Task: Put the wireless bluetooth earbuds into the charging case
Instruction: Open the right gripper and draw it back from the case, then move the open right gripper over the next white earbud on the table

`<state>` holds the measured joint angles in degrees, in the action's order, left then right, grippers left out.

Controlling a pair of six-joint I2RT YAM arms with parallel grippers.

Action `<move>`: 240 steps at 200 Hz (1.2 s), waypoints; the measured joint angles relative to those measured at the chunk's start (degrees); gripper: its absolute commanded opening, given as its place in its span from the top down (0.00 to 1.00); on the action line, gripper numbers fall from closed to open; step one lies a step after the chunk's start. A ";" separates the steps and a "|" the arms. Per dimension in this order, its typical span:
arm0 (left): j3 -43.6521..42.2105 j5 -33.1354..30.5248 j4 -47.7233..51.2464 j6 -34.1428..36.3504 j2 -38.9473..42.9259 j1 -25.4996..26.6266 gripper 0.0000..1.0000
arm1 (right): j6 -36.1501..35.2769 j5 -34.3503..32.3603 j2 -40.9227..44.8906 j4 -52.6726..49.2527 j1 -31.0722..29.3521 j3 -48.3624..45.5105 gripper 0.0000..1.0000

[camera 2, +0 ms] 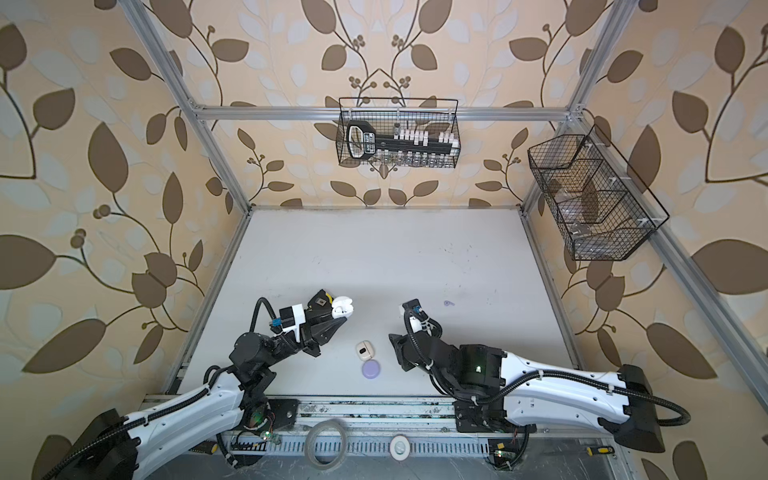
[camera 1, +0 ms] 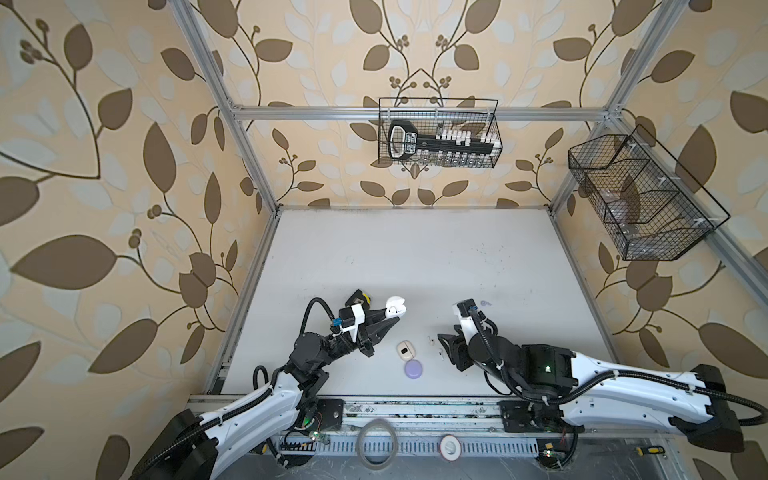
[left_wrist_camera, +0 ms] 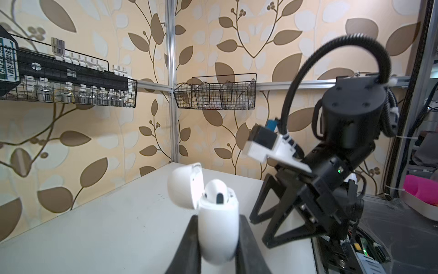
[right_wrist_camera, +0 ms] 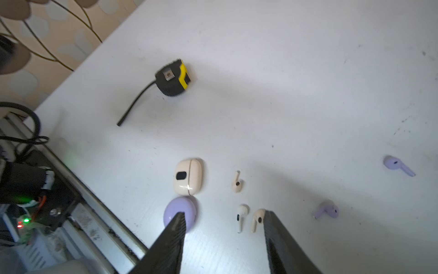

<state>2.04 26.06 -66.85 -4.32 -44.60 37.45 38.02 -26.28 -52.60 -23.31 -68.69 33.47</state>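
Note:
My left gripper [left_wrist_camera: 219,217] is shut on a white charging case [left_wrist_camera: 218,227], held above the table with its lid open. One white earbud [left_wrist_camera: 216,192] sits in it. The case [camera 1: 394,309] shows in both top views. My right gripper [right_wrist_camera: 224,213] is open over the table with nothing between its fingers. Below it lie a white earbud [right_wrist_camera: 241,214] and a cream earbud [right_wrist_camera: 257,218] beside one finger. Another cream earbud [right_wrist_camera: 237,183] lies farther off. Two lavender earbuds [right_wrist_camera: 328,210] [right_wrist_camera: 398,164] lie apart from these.
A shut cream case [right_wrist_camera: 188,176] and a round lavender case [right_wrist_camera: 187,205] lie side by side near the front rail [right_wrist_camera: 99,204]. A black and yellow tape measure [right_wrist_camera: 174,78] sits behind the left gripper. Wire baskets [camera 1: 438,133] [camera 1: 640,195] hang on the walls.

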 measured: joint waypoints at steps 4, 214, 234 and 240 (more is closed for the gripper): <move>-0.31 -0.15 -0.59 0.00 -0.46 0.00 1.00 | 0.04 0.87 -0.52 0.15 0.70 -0.85 0.48; -0.94 -0.96 2.34 1.31 4.07 0.00 1.00 | 1.55 10.10 -20.15 7.45 1.66 -1.92 0.57; -0.94 -0.96 2.82 1.36 4.20 0.00 1.00 | 1.09 10.49 -21.29 7.54 1.88 -0.68 0.57; -0.94 -0.96 2.97 1.38 4.31 0.00 1.00 | 0.85 10.67 -21.73 7.56 2.01 -0.28 0.57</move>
<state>1.10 25.10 -63.88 -2.94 -40.29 37.45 38.87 -15.62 -74.32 -15.75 -66.67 33.19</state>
